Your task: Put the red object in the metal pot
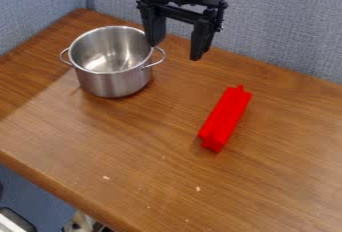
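Wood table point(120, 136), grey wall behind. Gripper point(181, 38) released, hovering far-centre. Red block point(225, 116) lies right, pot point(112, 60) far-left, empty. Drop square across block's narrow width, mid-length, then clamp.

We see a wooden table point(94, 146) with a warm brown, streaked grain, its top filling most of the view and set at an angle, so that one corner points toward the upper edge. Behind it we make out a grey-blue wall point(287, 21) running across the top, with a vertical seam near the left where two panels meet. Below the table's near edge, at the lower left, we catch a strip of darker floor point(24, 208) and some pale shapes too blurred to identify.
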`<state>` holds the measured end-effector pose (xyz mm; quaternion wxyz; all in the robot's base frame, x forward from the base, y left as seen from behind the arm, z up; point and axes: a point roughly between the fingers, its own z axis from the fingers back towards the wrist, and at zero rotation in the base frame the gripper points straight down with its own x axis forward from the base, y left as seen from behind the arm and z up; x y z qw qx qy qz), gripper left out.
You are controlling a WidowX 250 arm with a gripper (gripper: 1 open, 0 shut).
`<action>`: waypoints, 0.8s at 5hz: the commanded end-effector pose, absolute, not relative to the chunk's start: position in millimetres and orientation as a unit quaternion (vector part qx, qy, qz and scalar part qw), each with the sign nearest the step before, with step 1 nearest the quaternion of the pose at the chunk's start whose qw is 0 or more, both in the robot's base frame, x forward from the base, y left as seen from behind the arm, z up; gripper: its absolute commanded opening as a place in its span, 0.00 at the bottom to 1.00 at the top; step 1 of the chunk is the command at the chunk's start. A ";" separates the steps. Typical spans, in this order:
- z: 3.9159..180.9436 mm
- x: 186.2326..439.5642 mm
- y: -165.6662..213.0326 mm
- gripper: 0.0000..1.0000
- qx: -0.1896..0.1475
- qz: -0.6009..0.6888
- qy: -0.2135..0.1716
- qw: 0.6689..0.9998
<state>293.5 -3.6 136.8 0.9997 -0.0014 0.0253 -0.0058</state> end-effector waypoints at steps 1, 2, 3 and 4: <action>131.1 292.1 -4.7 1.00 -0.001 -0.005 0.033 0.999; 123.8 292.0 -16.5 1.00 0.000 -0.017 0.034 0.999; 115.5 292.5 -40.2 1.00 0.008 -0.035 0.014 0.999; 105.0 293.0 -65.5 1.00 0.013 -0.035 0.007 0.999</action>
